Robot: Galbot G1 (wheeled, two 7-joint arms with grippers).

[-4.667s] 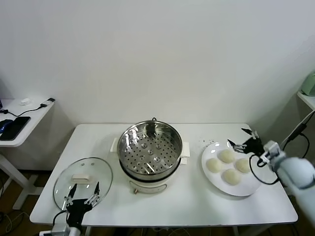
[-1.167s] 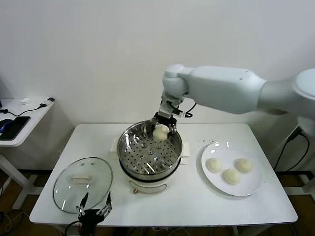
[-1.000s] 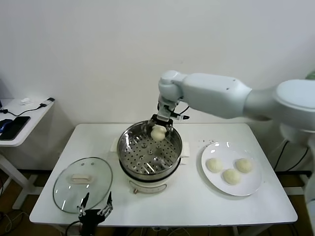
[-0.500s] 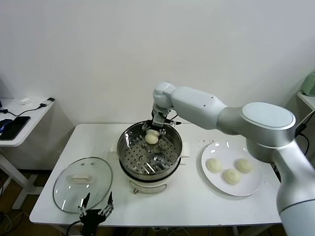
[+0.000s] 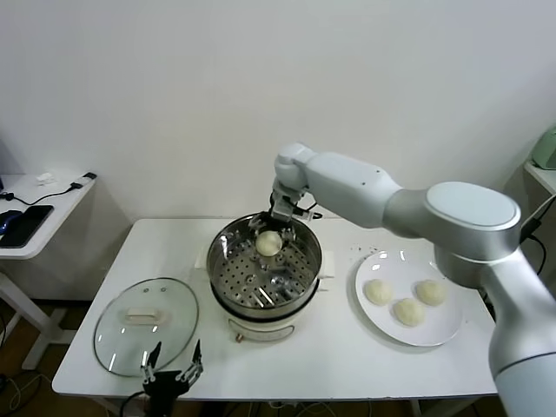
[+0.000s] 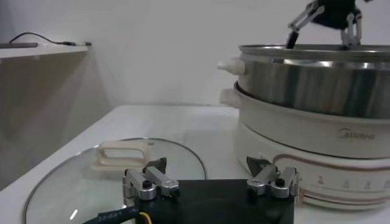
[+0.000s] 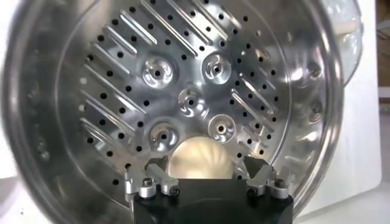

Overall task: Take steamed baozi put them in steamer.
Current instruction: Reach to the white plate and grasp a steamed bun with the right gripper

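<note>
One smooth, domed cream-white bun (image 5: 268,243) lies on your shiny round steel steamer's (image 5: 228,243) perforated tray, frame centre; right gripper (image 5: 280,223) spread above it, left gripper (image 5: 172,373) spread, bottom left.

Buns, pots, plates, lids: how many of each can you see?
Buns: 4, one in the steamer, three on the plate
Steamer: 1
Plate: 1
Lid: 1
Total: 7

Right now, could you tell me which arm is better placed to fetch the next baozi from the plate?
Right: its open right gripper hovers over the steamer, beside the plate; the left gripper waits by the lid.
</note>
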